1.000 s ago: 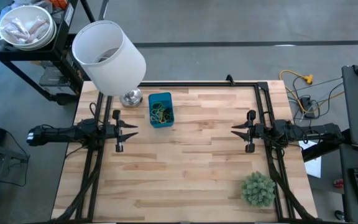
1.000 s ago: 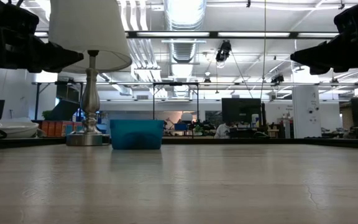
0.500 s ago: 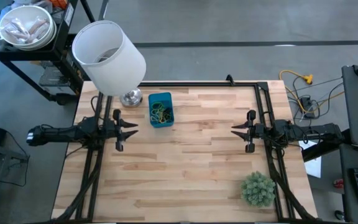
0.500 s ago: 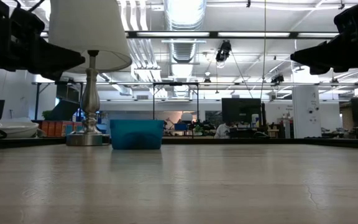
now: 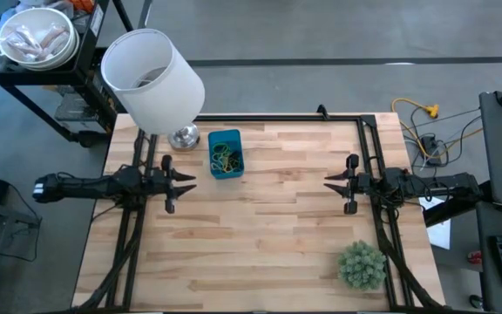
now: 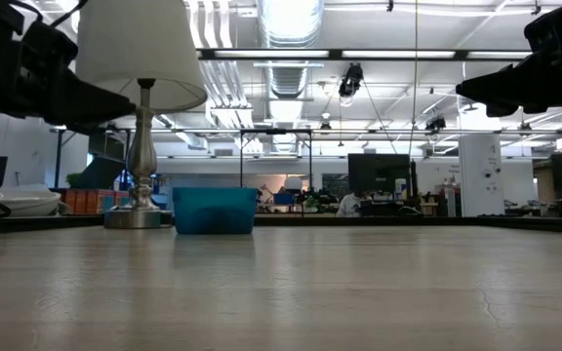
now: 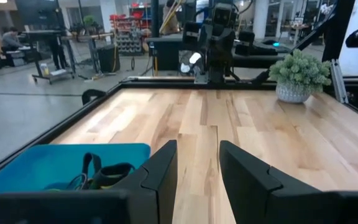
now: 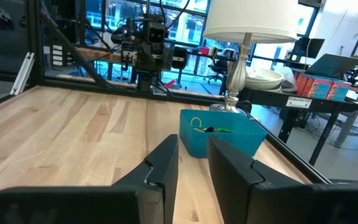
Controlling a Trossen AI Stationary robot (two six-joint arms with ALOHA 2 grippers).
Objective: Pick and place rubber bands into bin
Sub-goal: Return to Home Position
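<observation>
Black fingers of the left gripper (image 5: 184, 181) stand parted with nothing between them, and bare wood shows through the gap in its wrist view. It hangs above the table (image 5: 277, 253) near the left edge, pointing across toward the right gripper (image 5: 331, 182). That one faces it from the opposite edge, its 2 fingers also apart and empty.

The bin (image 5: 226, 174) sits near the left gripper's tips, off to the side toward the table's far edge. Its long axis runs crosswise to the line on which the 2 grippers face each other. The rubber bands (image 5: 224, 157) lie tangled inside it, green, yellow and dark loops together. The lamp (image 5: 151, 78) stands just beside the bin, its foot close to the bin's far corner.

The left arm is much the nearer; the right is well apart from the bin. With every band I can see already in the bin, what remains is probably a plain retreat, and the left arm has bin and lamp beside its path.
</observation>
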